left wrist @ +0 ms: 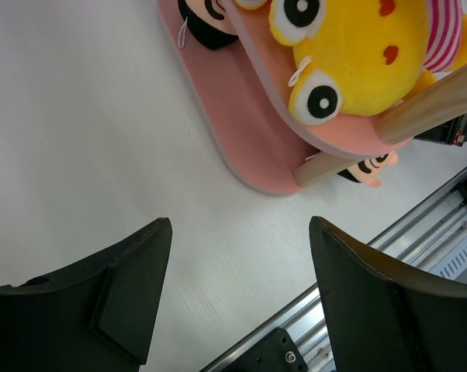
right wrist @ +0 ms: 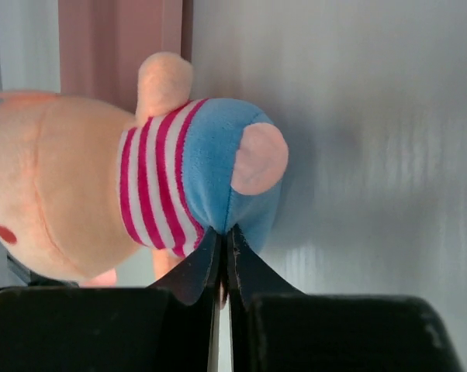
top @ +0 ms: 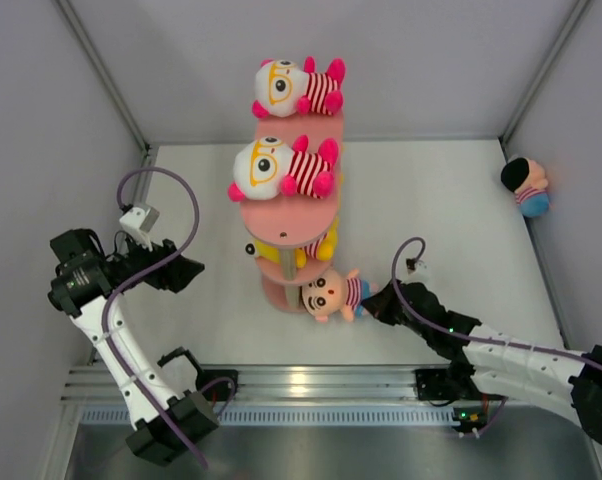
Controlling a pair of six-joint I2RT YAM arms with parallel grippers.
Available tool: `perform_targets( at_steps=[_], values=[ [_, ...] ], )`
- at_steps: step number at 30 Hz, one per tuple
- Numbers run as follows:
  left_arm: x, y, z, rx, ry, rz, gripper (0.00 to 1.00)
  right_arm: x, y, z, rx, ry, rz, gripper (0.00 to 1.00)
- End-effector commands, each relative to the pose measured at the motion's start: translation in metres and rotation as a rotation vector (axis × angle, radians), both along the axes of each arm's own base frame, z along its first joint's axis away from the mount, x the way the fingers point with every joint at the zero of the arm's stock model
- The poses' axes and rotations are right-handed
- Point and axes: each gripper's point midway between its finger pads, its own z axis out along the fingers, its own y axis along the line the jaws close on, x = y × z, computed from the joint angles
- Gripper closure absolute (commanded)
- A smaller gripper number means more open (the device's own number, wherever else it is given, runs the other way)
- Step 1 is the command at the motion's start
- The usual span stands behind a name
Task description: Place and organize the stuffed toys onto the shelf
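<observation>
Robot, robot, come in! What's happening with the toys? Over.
Left gripper open beside shelf. Right gripper shut on blue-pants doll at shelf's base. One black-haired toy far right. Nothing seen blocking.

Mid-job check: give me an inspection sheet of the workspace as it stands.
Surface: white tabletop, with a metal rail along the near edge.
Job's things: pink shelf. A glasses doll lies on the uppermost tier, a second glasses doll on the same tier, and a yellow toy on a lower tier. A peach-faced doll is at the shelf's foot. A black-haired doll is off the shelf, by the right wall.
Clutter: nothing seen.
Pincers: left pincer open, over bare table near the shelf. Right pincer shut on the peach-faced doll's blue shorts.
Cables: a purple cable loops off the left arm and another cable off the right.
Surroundings: grey enclosure walls.
</observation>
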Motion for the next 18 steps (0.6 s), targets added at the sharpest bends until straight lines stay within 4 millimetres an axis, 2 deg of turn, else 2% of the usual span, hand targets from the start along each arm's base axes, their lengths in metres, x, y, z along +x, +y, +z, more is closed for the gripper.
perform_targets(
  at_steps=[1,2,4,5,8,10,13,16,18],
  values=[
    [0.004,0.009,-0.013,0.04,0.023,-0.012,0.23,0.036,0.0,0.044,0.026,-0.149,-0.048,1.0],
    [0.007,0.011,-0.016,0.04,0.032,-0.016,0.23,0.045,0.001,0.059,0.01,-0.186,-0.051,1.0],
    [0.01,0.017,-0.02,0.048,0.057,-0.009,0.22,0.054,-0.001,0.069,-0.018,-0.214,-0.068,1.0],
    [0.014,0.022,-0.02,0.049,0.071,-0.006,0.22,0.061,0.004,0.081,-0.026,-0.241,-0.06,1.0],
    [0.022,0.036,-0.027,0.077,0.121,0.015,0.22,0.075,0.017,0.098,-0.043,-0.265,-0.046,1.0],
    [0.028,0.048,-0.034,0.108,0.153,0.039,0.22,0.083,0.024,0.104,-0.033,-0.275,-0.046,1.0],
    [0.038,0.067,-0.044,0.155,0.189,0.087,0.23,0.094,0.041,0.101,-0.027,-0.268,-0.026,1.0],
    [0.046,0.08,-0.055,0.181,0.212,0.129,0.23,0.102,0.058,0.107,-0.027,-0.291,0.02,1.0],
    [0.05,0.088,-0.065,0.209,0.246,0.166,0.23,0.106,0.076,0.108,-0.025,-0.301,0.089,1.0]
  ],
)
